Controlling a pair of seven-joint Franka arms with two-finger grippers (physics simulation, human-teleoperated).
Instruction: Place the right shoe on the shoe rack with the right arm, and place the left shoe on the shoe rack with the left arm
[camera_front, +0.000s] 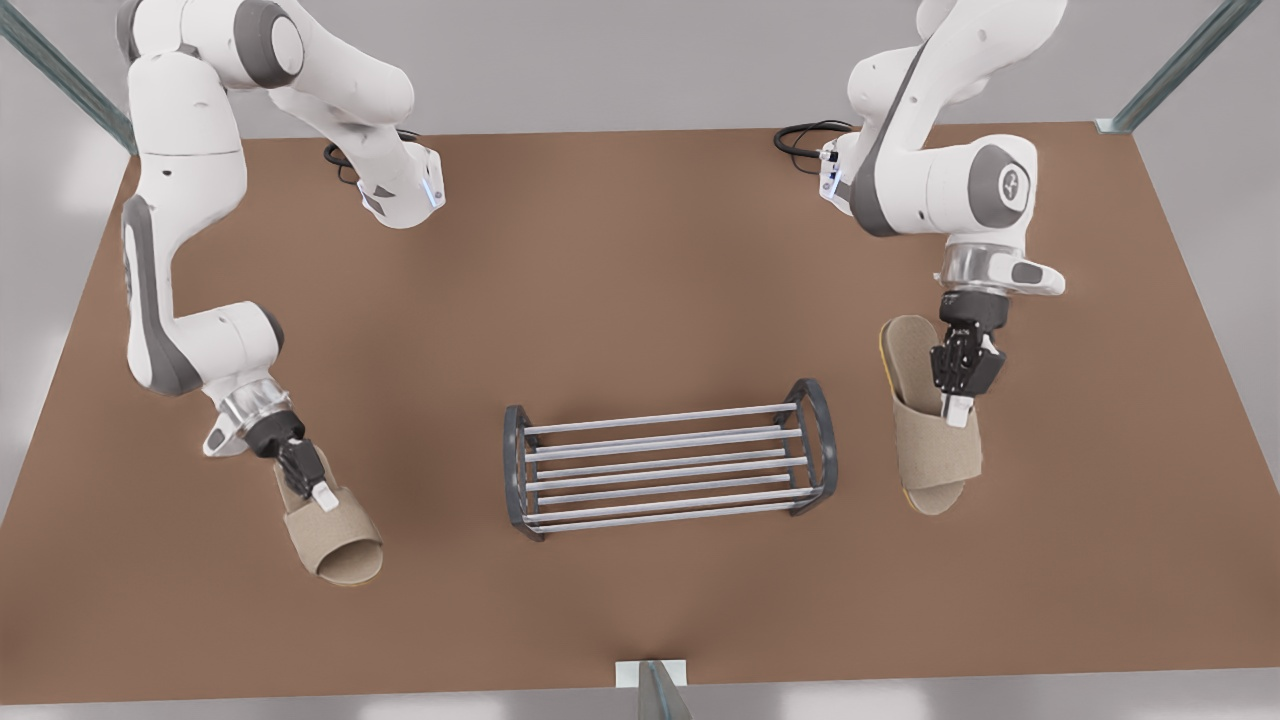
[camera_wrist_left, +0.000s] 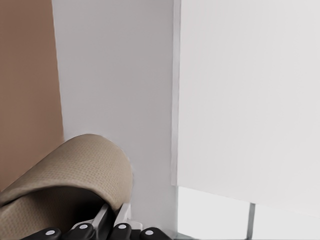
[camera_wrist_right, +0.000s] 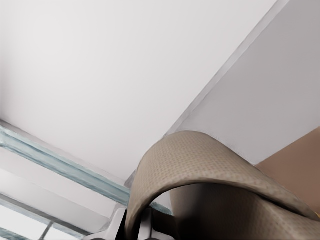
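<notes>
Neither slipper is on the shoe rack (camera_front: 665, 465) yet: both are gripped, and the carry and the set-down remain for each arm. The right gripper (camera_front: 312, 487), at the front view's left near the worktop (camera_front: 640, 280) edge, has its fingers closed on the strap of the right shoe (camera_front: 335, 545), whose toe points near and slightly toward the rack, long axis slanted. The left gripper (camera_front: 958, 405), right of the rack, clamps the left shoe (camera_front: 935, 450) likewise, toe near, long axis crossing the bars' direction.
</notes>
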